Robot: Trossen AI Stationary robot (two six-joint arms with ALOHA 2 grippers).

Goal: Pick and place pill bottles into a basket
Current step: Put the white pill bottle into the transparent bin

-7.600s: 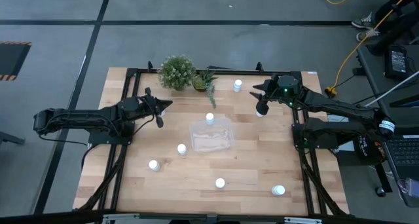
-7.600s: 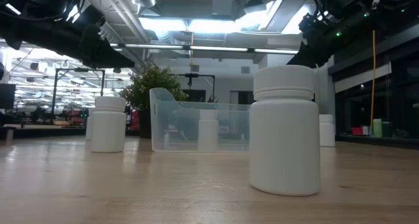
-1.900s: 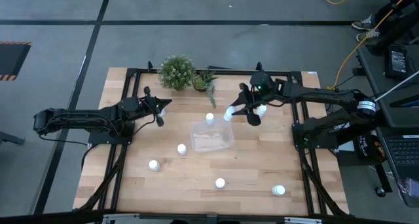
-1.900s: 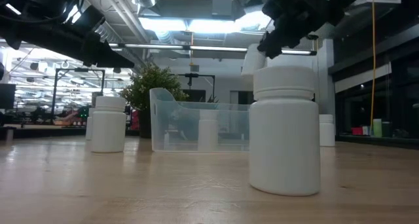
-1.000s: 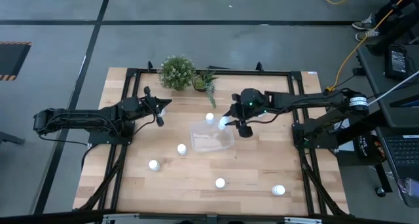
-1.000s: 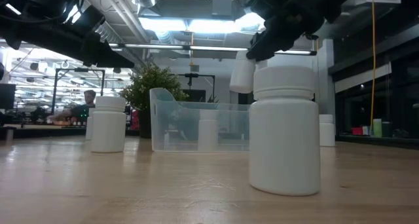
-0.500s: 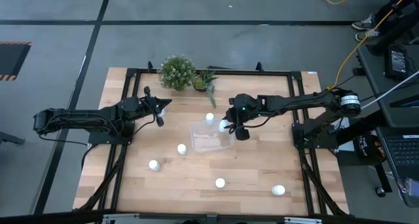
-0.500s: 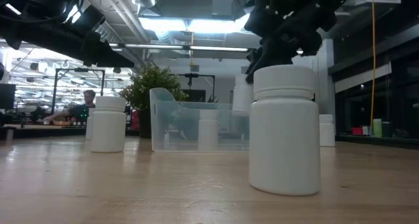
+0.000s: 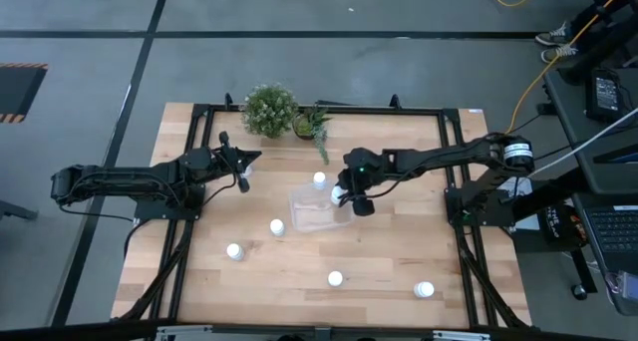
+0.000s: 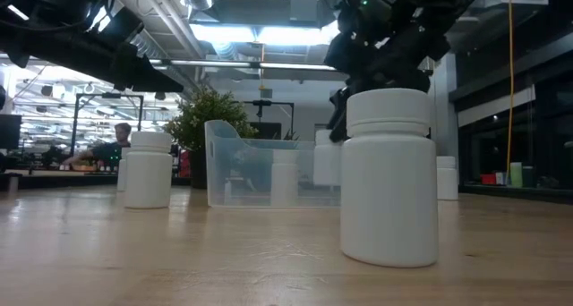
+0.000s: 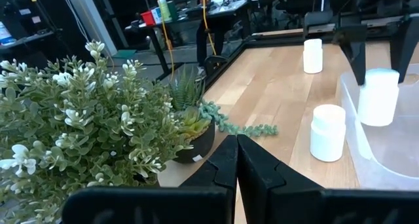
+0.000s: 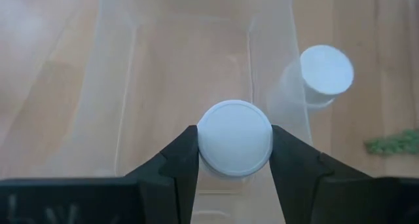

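Table (image 9: 399, 251) of pale wood fills the middle of the overhead frame, with a dark arm reaching in from each side. At the left of that frame you see the left gripper (image 9: 242, 171), its fingers pressed fully together and holding nothing, resting near the potted plants (image 9: 271, 110) at the upper middle. The left wrist view shows the same: two dark fingers (image 11: 226, 162) meeting in a point, with the plants (image 11: 78, 132) filling the left of that picture.

Moving right, loose bottles stand on the wood: one at lower left (image 9: 233, 251), one just left of the tray (image 9: 276, 226), one touching or just beside the tray's upper edge (image 9: 319, 180), one at lower middle (image 9: 335, 278), and one at lower right (image 9: 425, 290).

At the centre sits the basket, a clear tray (image 9: 304, 219). The right gripper (image 9: 342, 193) is over its right-hand end, fingers partly spread and clamped on a bottle (image 9: 339, 193). In the right wrist view you look straight down on that bottle's round cap (image 12: 234, 137), a dark finger (image 12: 171, 165) pressed to each side, with the tray floor (image 12: 170, 73) below it. Another bottle (image 12: 324, 70) stands just outside the tray wall.

In the low view the held bottle (image 10: 327, 156) hangs upright inside the tray (image 10: 242, 167), partly hidden behind a large near bottle (image 10: 389, 176); you cannot tell whether it touches the floor.
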